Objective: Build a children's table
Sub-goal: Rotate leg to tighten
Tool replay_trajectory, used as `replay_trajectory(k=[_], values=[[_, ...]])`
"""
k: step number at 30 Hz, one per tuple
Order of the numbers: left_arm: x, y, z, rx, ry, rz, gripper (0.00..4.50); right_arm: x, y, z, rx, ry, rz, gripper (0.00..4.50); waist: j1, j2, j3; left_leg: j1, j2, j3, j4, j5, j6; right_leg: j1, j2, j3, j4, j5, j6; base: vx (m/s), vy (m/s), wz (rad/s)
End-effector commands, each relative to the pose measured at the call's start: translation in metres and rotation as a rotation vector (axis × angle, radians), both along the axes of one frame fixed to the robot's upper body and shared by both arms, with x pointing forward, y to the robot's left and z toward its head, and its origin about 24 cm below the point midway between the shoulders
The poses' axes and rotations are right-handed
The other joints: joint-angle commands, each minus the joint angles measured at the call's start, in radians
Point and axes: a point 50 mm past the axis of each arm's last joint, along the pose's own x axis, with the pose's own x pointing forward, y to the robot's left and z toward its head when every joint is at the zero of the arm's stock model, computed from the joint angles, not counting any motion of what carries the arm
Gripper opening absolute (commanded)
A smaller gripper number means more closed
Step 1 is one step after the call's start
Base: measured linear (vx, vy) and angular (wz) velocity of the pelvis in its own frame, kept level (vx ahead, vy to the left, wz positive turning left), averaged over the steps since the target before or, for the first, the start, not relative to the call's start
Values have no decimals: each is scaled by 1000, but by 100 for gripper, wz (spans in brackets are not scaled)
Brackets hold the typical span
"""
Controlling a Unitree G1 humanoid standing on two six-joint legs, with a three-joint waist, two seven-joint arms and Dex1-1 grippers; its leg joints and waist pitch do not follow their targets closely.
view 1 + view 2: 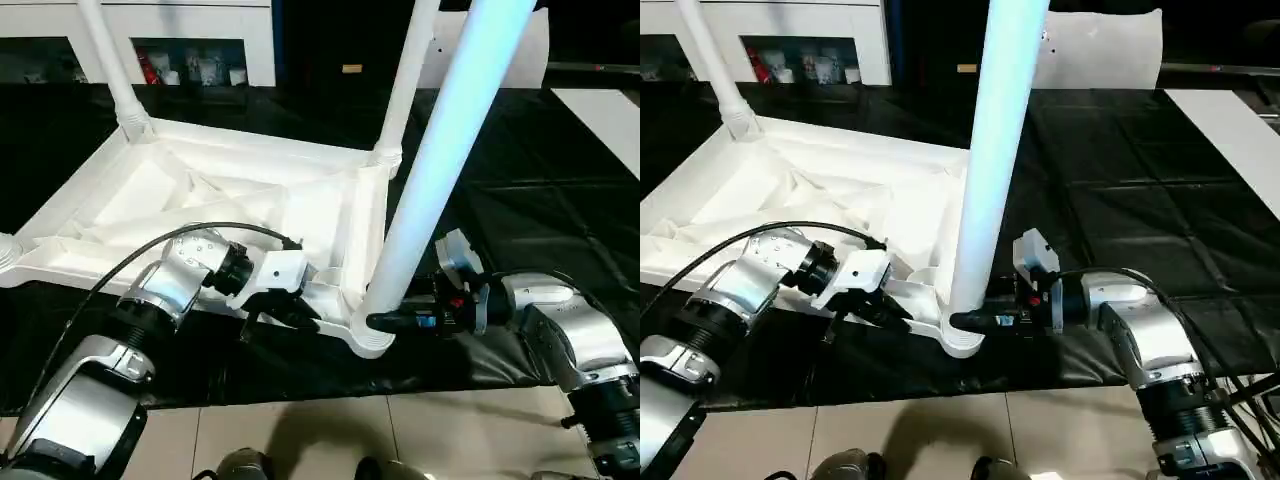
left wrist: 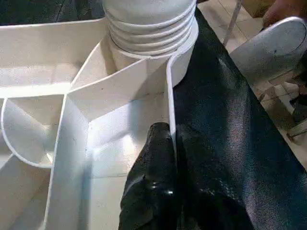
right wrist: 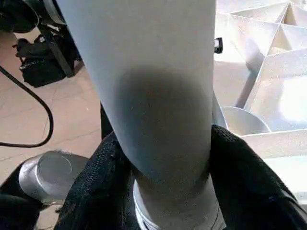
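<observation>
Black sheet (image 1: 1120,200) spread over raised work table on pale tiled floor (image 1: 300,435). Children's table (image 1: 230,200) lies upside down on sheet, ribbed underside up, near corner close to the sheet's front edge.

Left end effector (image 2: 170,158) pinched; right end effector (image 3: 163,158) clamped.

Upright white plastic tapered legs (image 1: 440,160) and raised ribs of the upturned white tabletop (image 1: 200,200) obstruct passage; black mat (image 1: 1160,200) alongside lies open.

Smooth, shiny white plastic table (image 1: 250,190), black crinkly sheet (image 1: 520,200) with a dull shine, shiny silver metal forearms (image 1: 1145,340), pale floor tiles (image 1: 300,440)
</observation>
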Motion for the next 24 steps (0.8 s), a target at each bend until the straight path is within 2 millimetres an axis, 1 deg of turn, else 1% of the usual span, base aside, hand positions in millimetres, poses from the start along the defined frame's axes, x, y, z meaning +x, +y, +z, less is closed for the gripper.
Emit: replay_trajectory(k=[1, 2, 3, 4, 5, 6, 7, 8, 9, 10, 11, 12, 13, 14, 15, 16, 17, 18, 19, 20, 21, 22, 23, 24], values=[[2, -12, -1, 30, -15, -9, 0, -5, 7, -4, 47, 50, -13, 202, -6, -4, -84, 15, 77, -23, -67, -117, 73, 57, -84, 69, -60, -258, -189, 0, 0, 0], [5, -12, -1, 20, -28, 36, 0, -6, 9, -6, 66, 64, -43, 202, -6, -5, -81, 16, 77, -23, -68, -132, 69, 56, -85, 71, -64, -272, -187, 0, 0, 0], [7, -12, -1, 13, -30, 73, 0, -6, 11, -7, 72, 63, -75, 202, -4, -5, -80, 18, 76, -23, -69, -144, 64, 56, -86, 69, -67, -295, -183, 0, 0, 0], [12, -14, 0, -13, -40, 162, 0, -7, 16, -12, 81, 68, -160, 202, -6, -4, -77, 20, 78, -24, -72, -155, 48, 53, -85, 71, -72, -331, -168, 0, 0, 0], [14, -16, 0, -28, -43, 200, 0, -7, 19, -15, 83, 71, -199, 202, -5, -4, -77, 25, 77, -26, -72, -167, 40, 50, -88, 70, -75, -353, -167, 0, 0, 0], [15, -17, 1, -43, -40, 226, 0, -6, 21, -18, 69, 69, -257, 202, -13, -6, -73, 20, 73, -30, -76, -192, 25, 55, -88, 66, -81, -409, -151, 0, 0, 0], [15, -19, 1, -56, -31, 243, 0, -5, 22, -20, 59, 67, -290, 202, -15, -6, -71, 22, 73, -30, -78, -209, 17, 53, -88, 65, -86, -444, -138, 0, 0, 0], [17, -23, 1, -75, -32, 299, 0, -4, 29, -24, 64, 67, -343, 202, -21, -3, -67, 25, 69, -33, -77, -242, 9, 51, -90, 62, -97, -513, -113, 0, 0, 0], [17, -26, 1, -84, -34, 327, 0, -4, 33, -26, 65, 69, -374, 201, -25, -4, -65, 24, 70, -33, -79, -252, 3, 51, -89, 62, -100, -536, -102, 0, 0, 0], [18, -30, 1, -95, -36, 369, 0, -3, 39, -29, 65, 84, -428, 201, -38, -8, -60, 28, 68, -40, -81, -299, -13, 48, -90, 54, -112, -617, -69, 0, 0, 0], [18, -37, 0, -117, -33, 423, 0, -1, 50, -29, 83, 98, -478, 201, -43, -1, -58, 32, 67, -42, -81, -318, -18, 45, -90, 53, -113, -632, -68, 0, 0, 0], [19, -42, 0, -131, -28, 457, 0, 0, 58, -29, 95, 109, -510, 200, -58, -6, -55, 32, 67, -47, -80, -353, -30, 43, -90, 45, -121, -669, -54, 0, 0, 0], [19, -46, 1, -141, -28, 487, 0, 1, 64, -29, 100, 130, -550, 200, -63, -3, -52, 36, 64, -49, -79, -377, -31, 42, -90, 39, -129, -697, -43, 0, 0, 0], [20, -54, 2, -163, -33, 552, 0, 6, 77, -30, 102, 155, -626, 200, -76, -3, -51, 40, 62, -54, -77, -414, -32, 44, -91, 30, -140, -727, -22, 0, 0, 0], [20, -57, 2, -167, -35, 567, 0, 7, 80, -30, 102, 161, -646, 200, -90, 5, -50, 42, 66, -60, -80, -451, -40, 45, -89, 19, -144, -720, -16, 0, 0, 0], [22, -64, 3, -182, -45, 634, 0, 12, 92, -31, 93, 185, -726, 200, -100, 14, -52, 42, 70, -69, -84, -491, -48, 53, -88, 10, -147, -700, -7, 0, 0, 0], [24, -69, 5, -193, -52, 675, 0, 16, 100, -30, 87, 191, -762, 200, -109, 16, -49, 43, 74, -72, -88, -514, -51, 54, -87, 5, -146, -675, -12, 0, 0, 0], [24, -69, 5, -193, -52, 675, 0, 16, 100, -30, 87, 191, -762, 200, -125, 21, -47, 34, 85, -83, -101, -582, -62, 68, -82, -7, -135, -621, -15, 0, 0, 0], [27, -76, 7, -213, -62, 734, 0, 21, 111, -29, 84, 195, -802, 200, -129, 26, -46, 31, 91, -87, -111, -627, -69, 75, -78, -9, -127, -597, -12, 0, 0, 0], [29, -79, 9, -221, -73, 762, 0, 24, 116, -27, 89, 188, -816, 200, -135, 28, -45, 30, 100, -89, -129, -703, -80, 79, -70, 2, -102, -528, -24, 0, 0, 0], [31, -81, 11, -223, -92, 785, 0, 27, 120, -25, 100, 180, -832, 200, -136, 27, -44, 32, 99, -88, -135, -730, -86, 76, -67, 9, -92, -509, -31, 0, 0, 0], [31, -82, 11, -223, -95, 788, 0, 28, 120, -25, 103, 179, -834, 200, -139, 20, -42, 49, 83, -77, -124, -738, -91, 54, -73, 16, -108, -544, -44, 0, 0, 0], [33, -84, 14, -223, -127, 810, 0, 33, 123, -21, 131, 172, -864, 256, -144, 10, -42, 67, 55, -69, -87, -660, -72, 34, -95, 6, -153, -678, -27, 0, 0, 0], [34, -85, 15, -222, -141, 813, 0, 35, 123, -19, 142, 172, -881, 270, -148, 10, -42, 64, 42, -64, -60, -551, -44, 40, -113, -9, -182, -776, 2, 0, 0, 0]])
